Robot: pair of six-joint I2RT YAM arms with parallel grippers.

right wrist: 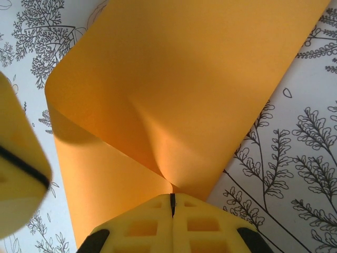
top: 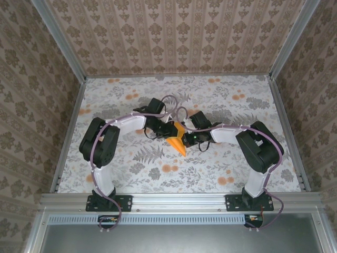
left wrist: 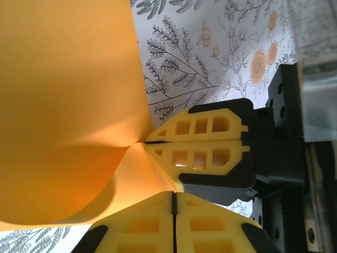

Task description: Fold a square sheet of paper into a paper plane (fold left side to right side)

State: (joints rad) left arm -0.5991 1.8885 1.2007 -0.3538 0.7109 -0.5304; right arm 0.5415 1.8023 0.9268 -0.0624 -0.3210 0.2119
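The square sheet of paper (top: 178, 139) (left wrist: 63, 105) (right wrist: 174, 100) is curled over on itself at the centre of the floral table (top: 158, 100). Most of its edges are cut off or hidden behind the arms. At its 3 o'clock, the right gripper (top: 186, 138) (left wrist: 143, 142) (right wrist: 172, 196) has its fingers pressed together, pinching an edge. At 9 o'clock, the left gripper (top: 167, 130) (left wrist: 174, 194) (right wrist: 16, 163) is likewise closed, above the paper and holding nothing.

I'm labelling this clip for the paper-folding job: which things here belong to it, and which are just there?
Part of the job: orange sheet of paper, curled over; right gripper, pinching it; left gripper, closed above it and holding nothing.
Just there: floral table cover; patterned walls.
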